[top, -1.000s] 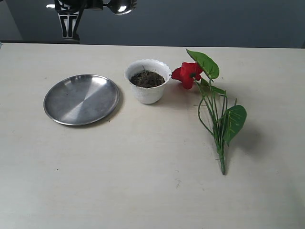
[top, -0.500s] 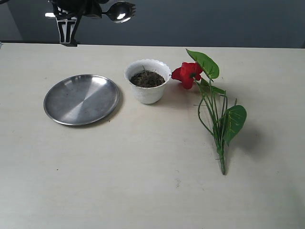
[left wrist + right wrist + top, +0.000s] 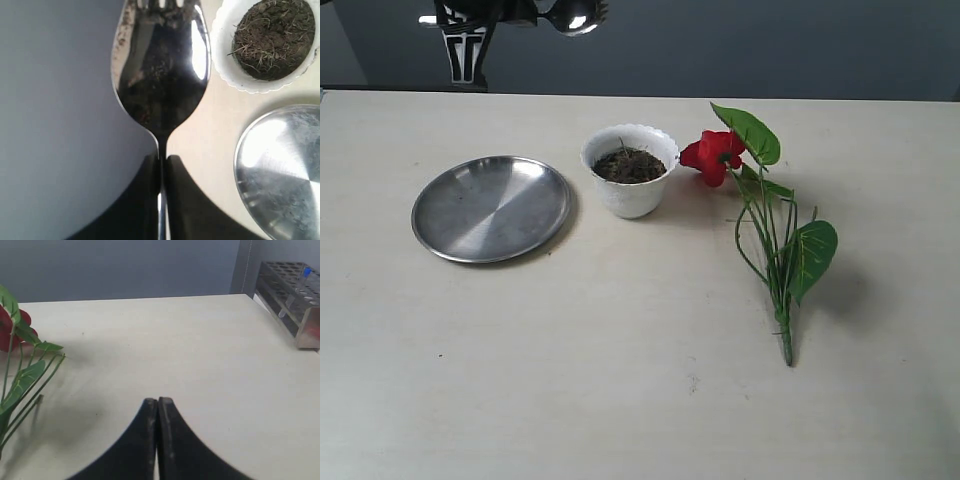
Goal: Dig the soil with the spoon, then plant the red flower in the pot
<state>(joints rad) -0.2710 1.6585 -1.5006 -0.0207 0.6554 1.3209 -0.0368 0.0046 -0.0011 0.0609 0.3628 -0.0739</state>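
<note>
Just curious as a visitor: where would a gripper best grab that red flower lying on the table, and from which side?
Take the red flower by its green stems near the cut end, probably from straight above, jaws across them. There the stalks gather into one narrow bunch lying flat, while the leaves are broad and floppy.

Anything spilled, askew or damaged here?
Nothing spilled or broken. The soil sits inside the upright pot; the plate lies flat. The red flower lies on its side on the table beside the pot, unplanted. One oddity: the spoon has short tines at its tip and dark specks on its bowl.
</note>
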